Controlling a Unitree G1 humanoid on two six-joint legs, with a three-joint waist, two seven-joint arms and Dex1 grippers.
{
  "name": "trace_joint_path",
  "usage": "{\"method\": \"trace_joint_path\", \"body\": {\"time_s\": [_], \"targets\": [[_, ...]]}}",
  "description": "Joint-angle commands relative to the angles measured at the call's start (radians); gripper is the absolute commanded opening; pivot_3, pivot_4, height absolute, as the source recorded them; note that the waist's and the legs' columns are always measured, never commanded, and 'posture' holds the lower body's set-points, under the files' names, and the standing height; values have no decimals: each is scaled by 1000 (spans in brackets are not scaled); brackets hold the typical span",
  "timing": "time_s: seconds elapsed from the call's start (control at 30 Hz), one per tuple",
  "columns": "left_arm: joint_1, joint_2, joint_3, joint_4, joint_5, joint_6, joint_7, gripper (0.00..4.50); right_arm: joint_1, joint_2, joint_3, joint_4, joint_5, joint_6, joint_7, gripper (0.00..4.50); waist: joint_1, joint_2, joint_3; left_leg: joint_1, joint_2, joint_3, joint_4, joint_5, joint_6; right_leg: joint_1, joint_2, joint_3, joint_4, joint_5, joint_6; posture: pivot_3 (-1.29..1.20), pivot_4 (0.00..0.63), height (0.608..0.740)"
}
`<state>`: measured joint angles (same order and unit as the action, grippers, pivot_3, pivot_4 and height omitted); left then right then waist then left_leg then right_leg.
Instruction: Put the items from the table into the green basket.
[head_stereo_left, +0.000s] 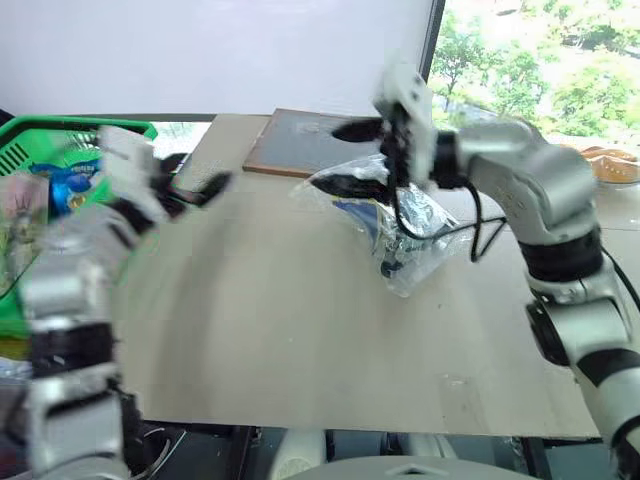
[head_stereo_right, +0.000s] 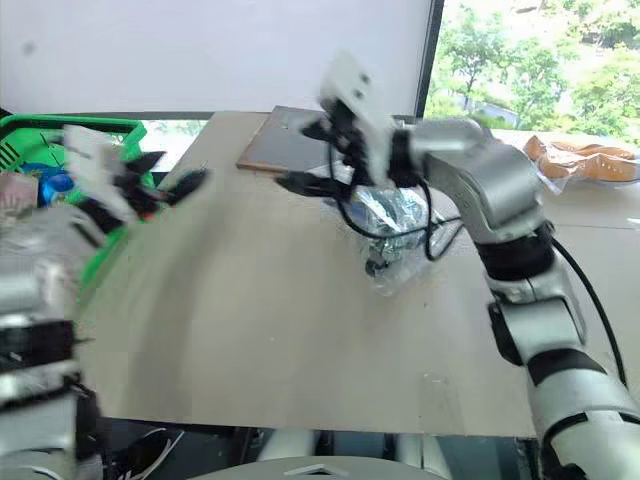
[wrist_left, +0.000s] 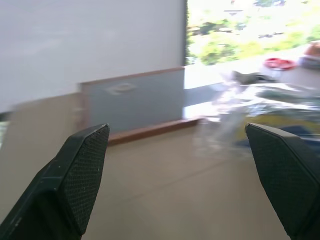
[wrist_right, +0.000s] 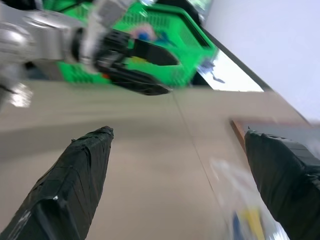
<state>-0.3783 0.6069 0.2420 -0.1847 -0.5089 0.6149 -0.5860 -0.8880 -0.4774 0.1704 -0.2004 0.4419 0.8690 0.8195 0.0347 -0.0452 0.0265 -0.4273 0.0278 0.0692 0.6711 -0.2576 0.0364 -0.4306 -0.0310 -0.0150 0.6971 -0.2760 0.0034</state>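
A: Clear bag (head_stereo_left: 405, 225) on desk (head_stereo_left: 300, 330), mid-far, well apart from green basket (head_stereo_left: 30, 150) at far left.
B: Right tool (head_stereo_left: 345, 158) high above the table, jaws wide, empty. Nearer arm = right.
A: Left tool (head_stereo_left: 195, 185) by basket, also wide, empty.

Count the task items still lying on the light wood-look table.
1: the clear plastic bag with dark and yellow contents, mid-table under the right tool. The bright green slotted plastic basket at the table's left edge may hide other items.
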Motion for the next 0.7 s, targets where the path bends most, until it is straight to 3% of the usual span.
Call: {"method": "trace_joint_path", "body": {"time_s": [0.03,0.17,0.3,0.4,0.47,0.7], "targets": [[34,-48,-58,-201,-40,75,70,4479,130,-94,-124,-175,18,80,-67,4500,-5,3,-1,1,0,0,0,0,0,0,1,1,1,0,0,24,0,740],[74,-83,-110,-269,-102,171,68,4479,464,-240,-294,-416,52,196,-114,4500,-18,15,-4,8,1,0,-1,0,0,7,3,1,-2,-1,-1,-54,8,740],[126,-57,-101,-292,-123,213,47,4479,668,-292,-434,-497,52,214,-143,4500,-56,24,1,23,2,2,-1,-3,5,22,7,6,-3,-2,-1,-106,22,740],[203,-31,-83,-335,-147,238,36,4479,818,-310,-527,-531,55,198,-135,4500,-87,27,4,46,5,3,-4,-3,5,41,14,12,-9,-3,-2,-125,31,740],[273,-25,-61,-368,-166,255,41,4479,929,-316,-578,-543,43,158,-119,4500,-96,28,4,48,8,2,-5,-3,5,45,18,13,-13,-3,-2,-126,36,740],[483,30,-5,-431,-142,211,29,4479,1063,-254,-643,-523,79,31,-104,4500,-108,29,9,49,10,5,-7,-3,5,44,21,18,-17,-3,-1,-95,52,740]]}}
